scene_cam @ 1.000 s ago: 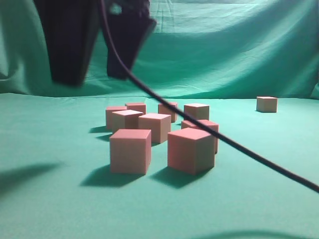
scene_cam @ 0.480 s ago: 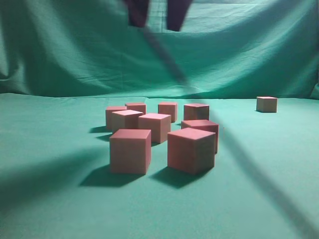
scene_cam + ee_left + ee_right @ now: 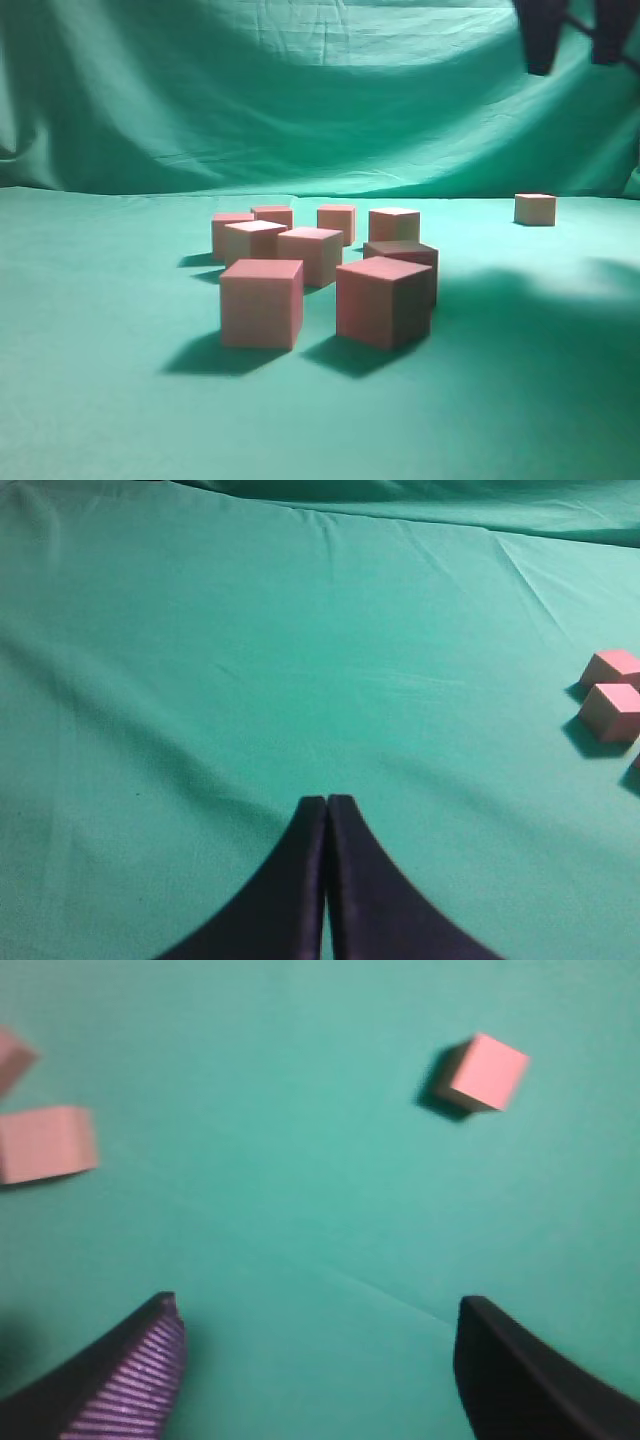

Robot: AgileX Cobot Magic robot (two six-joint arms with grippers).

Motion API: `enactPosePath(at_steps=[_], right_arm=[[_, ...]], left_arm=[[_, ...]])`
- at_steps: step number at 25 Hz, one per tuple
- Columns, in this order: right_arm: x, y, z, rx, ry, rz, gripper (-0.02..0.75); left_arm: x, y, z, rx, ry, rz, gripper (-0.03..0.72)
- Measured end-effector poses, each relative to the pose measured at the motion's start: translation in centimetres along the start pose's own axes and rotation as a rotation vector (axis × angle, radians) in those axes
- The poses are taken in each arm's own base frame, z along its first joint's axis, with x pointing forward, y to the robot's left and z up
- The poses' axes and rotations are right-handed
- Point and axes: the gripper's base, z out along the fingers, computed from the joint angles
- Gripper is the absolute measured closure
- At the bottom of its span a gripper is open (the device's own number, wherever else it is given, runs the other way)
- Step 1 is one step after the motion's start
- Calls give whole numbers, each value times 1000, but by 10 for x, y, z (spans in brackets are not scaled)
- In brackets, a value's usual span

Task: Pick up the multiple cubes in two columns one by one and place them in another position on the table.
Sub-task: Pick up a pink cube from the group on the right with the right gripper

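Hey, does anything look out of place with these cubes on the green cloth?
One cube sits alone at the far right, well apart from the cluster. Within the cluster, the front right cube is turned askew against its neighbour, the front left cube. Nothing looks damaged.

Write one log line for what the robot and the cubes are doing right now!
left claw: shut, empty | right claw: open, empty, high above cloth | lone cube: far right, apart | cube group: untouched on table
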Motion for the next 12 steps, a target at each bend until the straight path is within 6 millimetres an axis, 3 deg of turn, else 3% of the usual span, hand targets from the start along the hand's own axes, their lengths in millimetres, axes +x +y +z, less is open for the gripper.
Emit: enactPosePath(at_steps=[2, 5, 12], right_arm=[[1, -29, 8, 28, -41, 112, 171], [-4, -55, 22, 59, -137, 249, 171], [-26, -64, 67, 11, -241, 341, 171]], left_arm=[[0, 0, 0, 0, 0, 0, 688], [0, 0, 0, 0, 0, 0, 688], [0, 0, 0, 0, 0, 0, 688]])
